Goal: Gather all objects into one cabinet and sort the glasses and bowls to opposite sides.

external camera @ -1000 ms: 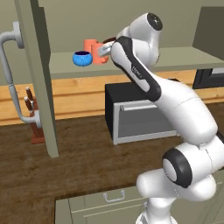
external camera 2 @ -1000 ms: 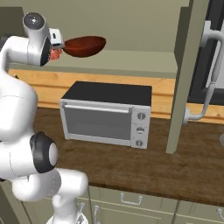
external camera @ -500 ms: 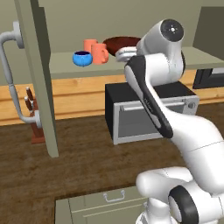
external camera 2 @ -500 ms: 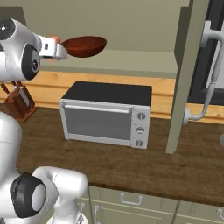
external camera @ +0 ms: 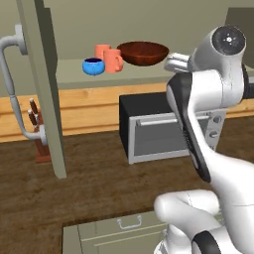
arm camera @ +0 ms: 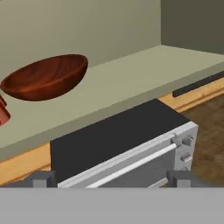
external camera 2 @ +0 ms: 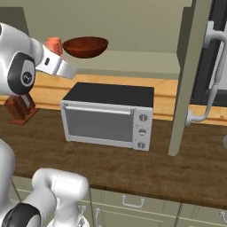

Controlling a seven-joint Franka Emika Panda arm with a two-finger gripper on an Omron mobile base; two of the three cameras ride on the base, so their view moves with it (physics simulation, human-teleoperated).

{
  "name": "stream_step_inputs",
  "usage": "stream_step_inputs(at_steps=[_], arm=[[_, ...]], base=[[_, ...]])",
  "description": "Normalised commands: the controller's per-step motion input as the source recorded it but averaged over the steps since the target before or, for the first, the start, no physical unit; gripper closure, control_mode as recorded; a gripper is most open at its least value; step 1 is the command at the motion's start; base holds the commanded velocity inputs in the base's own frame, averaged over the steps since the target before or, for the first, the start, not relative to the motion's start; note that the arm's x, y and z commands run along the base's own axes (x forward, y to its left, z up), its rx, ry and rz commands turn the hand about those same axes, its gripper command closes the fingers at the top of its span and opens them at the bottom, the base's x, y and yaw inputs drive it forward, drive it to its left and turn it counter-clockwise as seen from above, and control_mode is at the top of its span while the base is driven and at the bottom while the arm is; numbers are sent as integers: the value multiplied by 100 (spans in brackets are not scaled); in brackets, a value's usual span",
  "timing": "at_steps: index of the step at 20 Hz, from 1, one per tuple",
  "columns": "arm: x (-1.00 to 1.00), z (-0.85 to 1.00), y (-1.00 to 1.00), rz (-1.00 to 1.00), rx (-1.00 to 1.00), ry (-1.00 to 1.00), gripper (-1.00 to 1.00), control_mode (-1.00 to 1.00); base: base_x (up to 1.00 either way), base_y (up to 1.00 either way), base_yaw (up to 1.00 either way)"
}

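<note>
A toaster oven (external camera 2: 107,116) with a black top and grey door stood on the dark wood counter (external camera 2: 186,164), against a light wood backsplash (external camera: 84,111). A knife block (external camera: 38,139) sat at the counter's left. Beneath the counter ran pale green drawers (external camera 2: 133,208) with small handles. The wall (external camera: 149,22) behind was plain olive-beige, evenly lit.
</note>
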Motion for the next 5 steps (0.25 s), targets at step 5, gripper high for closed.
stream_step_inputs(at_steps=[5], arm=[[-7, 0, -11, -2, 0, -1, -100, -100]], base=[[0, 0, 0]])
